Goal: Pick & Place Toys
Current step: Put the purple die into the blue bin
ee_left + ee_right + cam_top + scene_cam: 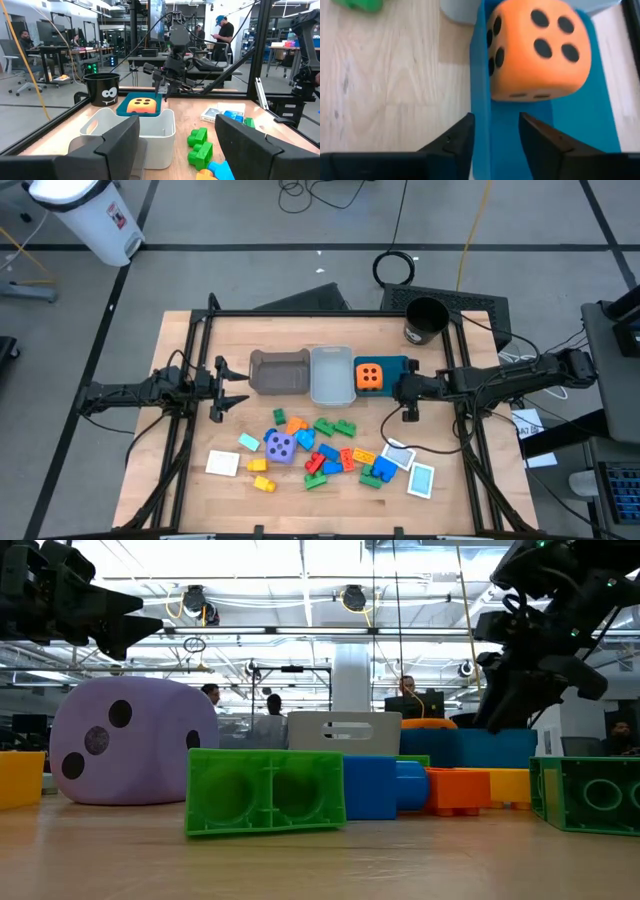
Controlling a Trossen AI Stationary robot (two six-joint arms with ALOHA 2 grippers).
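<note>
Along the near edge of the table (180, 480) we have the loose toys: white cards (223, 463) toward both near corners, and between them the bricks (335, 427) scattered around the purple cube (281, 447), which rests flat on the wood. All of this is waiting to be sorted, well apart from both arms.

Farther in, at the middle of the table, three bins stand in a row, touching: the grey bin (279, 372), the clear bin (331, 375) and the teal bin (395, 366). The orange cube (369, 377) sits inside the teal bin, against the end next to the clear one. We judge it has just been placed there, since nothing grips it.

Our right gripper (409, 393) hovers over the teal bin's other end, just beside the cube and apart from it. Its fingers (451, 142) are parted and empty, straddling the bin's wall. We read that as letting go before going back for another toy.

Our left gripper (226, 388) waits near the left edge beside the grey bin, fingers spread and empty, pointing toward the bins.

Beyond the bins, a black cup (426, 320) stands at the far right corner.
</note>
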